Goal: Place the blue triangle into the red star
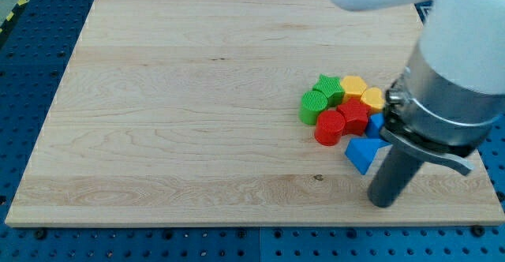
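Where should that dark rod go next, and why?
Probably a short push toward the view's upper left. My tip sits just lower right of the blue triangle, which lies just below and right of the red star, seemingly not quite against it.
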You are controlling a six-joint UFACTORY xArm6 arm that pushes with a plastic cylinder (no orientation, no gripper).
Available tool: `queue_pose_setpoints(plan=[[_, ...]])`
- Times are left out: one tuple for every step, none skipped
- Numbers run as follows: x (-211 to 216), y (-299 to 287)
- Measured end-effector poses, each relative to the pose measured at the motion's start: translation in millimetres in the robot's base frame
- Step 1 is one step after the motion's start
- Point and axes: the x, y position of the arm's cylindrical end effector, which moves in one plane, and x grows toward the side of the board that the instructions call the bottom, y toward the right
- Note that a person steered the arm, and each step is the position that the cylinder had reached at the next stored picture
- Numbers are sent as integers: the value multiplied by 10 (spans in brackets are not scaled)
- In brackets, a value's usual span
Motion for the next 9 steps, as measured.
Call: queue_pose_setpoints(plan=[[-130,-63],[-242,-111],[-337,-124],[-338,-124],[-381,-158],[-444,-158],[-485,-158],[-486,-156],[-422,-139]])
